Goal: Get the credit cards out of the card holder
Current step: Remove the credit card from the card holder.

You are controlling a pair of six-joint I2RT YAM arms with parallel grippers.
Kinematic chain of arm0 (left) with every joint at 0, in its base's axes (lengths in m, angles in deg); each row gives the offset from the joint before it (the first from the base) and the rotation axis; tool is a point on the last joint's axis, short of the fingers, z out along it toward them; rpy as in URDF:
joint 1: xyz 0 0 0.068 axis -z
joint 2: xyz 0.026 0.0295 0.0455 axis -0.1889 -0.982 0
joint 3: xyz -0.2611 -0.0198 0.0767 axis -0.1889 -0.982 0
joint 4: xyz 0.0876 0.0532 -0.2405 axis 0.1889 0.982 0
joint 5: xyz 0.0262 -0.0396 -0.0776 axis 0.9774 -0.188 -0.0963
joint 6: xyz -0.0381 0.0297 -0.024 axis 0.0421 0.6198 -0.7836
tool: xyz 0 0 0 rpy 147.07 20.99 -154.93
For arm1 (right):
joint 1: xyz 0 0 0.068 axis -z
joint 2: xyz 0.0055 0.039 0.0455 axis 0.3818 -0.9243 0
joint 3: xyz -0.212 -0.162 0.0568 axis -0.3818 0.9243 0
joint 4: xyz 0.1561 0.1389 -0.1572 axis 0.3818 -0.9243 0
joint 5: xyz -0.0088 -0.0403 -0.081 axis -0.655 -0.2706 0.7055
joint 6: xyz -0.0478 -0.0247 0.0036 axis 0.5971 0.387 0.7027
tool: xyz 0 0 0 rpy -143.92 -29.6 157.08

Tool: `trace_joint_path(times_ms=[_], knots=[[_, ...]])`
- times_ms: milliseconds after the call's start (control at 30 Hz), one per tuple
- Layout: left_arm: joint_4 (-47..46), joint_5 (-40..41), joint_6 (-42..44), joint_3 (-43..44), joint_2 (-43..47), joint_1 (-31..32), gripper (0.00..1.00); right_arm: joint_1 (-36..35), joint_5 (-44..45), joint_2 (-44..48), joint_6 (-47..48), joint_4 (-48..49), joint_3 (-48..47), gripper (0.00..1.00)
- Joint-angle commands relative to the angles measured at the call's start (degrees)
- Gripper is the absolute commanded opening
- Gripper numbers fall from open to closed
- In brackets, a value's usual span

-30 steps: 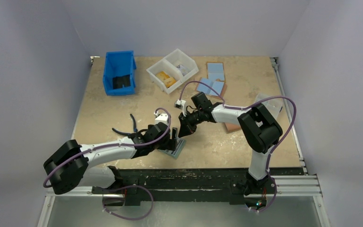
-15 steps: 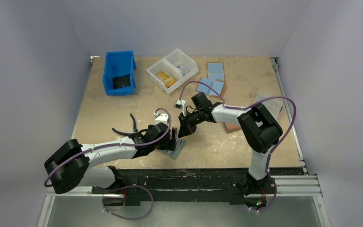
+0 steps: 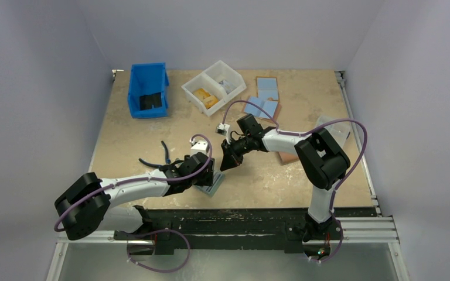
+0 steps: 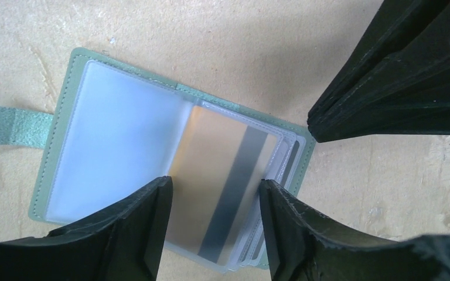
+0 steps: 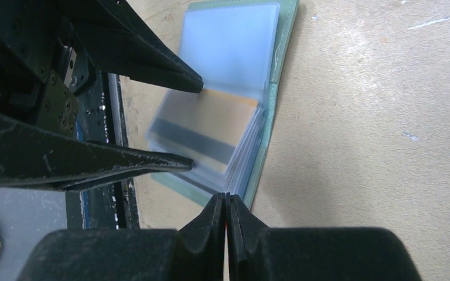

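Observation:
The teal card holder [image 3: 212, 188] lies open near the table's front edge, its clear sleeves [image 4: 123, 134] fanned out. A tan-orange credit card [image 4: 211, 170] with a dark stripe sits inside the top sleeve, also seen in the right wrist view [image 5: 211, 123]. My left gripper [image 4: 214, 187] is open, its fingers [image 5: 152, 58] straddling that sleeve at its two long edges. My right gripper [image 5: 227, 199] is shut and empty, its tips just beside the holder's edge [image 5: 269, 117], hovering at the far side [image 3: 225, 164]. Further cards show only as thin edges under the top sleeve.
A blue bin [image 3: 147, 91] stands at the back left. Beside it is a white divided tray [image 3: 214, 86]. Flat light-blue-and-brown wallets [image 3: 265, 96] lie at the back. A salmon wallet [image 3: 287, 157] lies partly under the right arm. The black rail [image 3: 240, 216] borders the front edge.
The left gripper's jaws have narrowed around the card sleeve, and the gripper and holder have shifted slightly left. The right arm has not moved.

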Motion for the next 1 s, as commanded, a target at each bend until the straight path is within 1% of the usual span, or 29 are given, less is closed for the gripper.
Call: trace_joint_path(times_ms=[0,233,567,700,767,933,967], knots=[[1.7,3.4,0.7,1.2,1.9,0.3,0.58,-0.1,-2.1,0.7,-0.6,1.1,-2.4,0.12],[4.1,5.9,0.4,2.4,2.9,0.3,0.55,0.1,-2.2,1.0,-0.7,1.2,-2.4,0.12],[10.5,11.5,0.3,4.2,5.6,0.1,0.55,0.1,-2.4,1.0,-0.7,1.2,-2.4,0.12],[12.1,12.3,0.4,4.4,5.5,-0.4,0.54,0.2,-2.5,1.0,-0.7,1.1,-2.4,0.12],[12.3,12.2,0.6,4.4,5.7,-0.8,0.52,0.2,-2.5,1.1,-0.7,1.1,-2.4,0.12],[12.6,11.5,1.2,4.3,6.3,-2.0,0.39,0.2,-2.5,1.2,-0.7,1.1,-2.4,0.12],[12.7,11.5,1.2,4.3,6.5,-2.2,0.38,0.3,-2.5,1.2,-0.7,1.1,-2.5,0.12]])
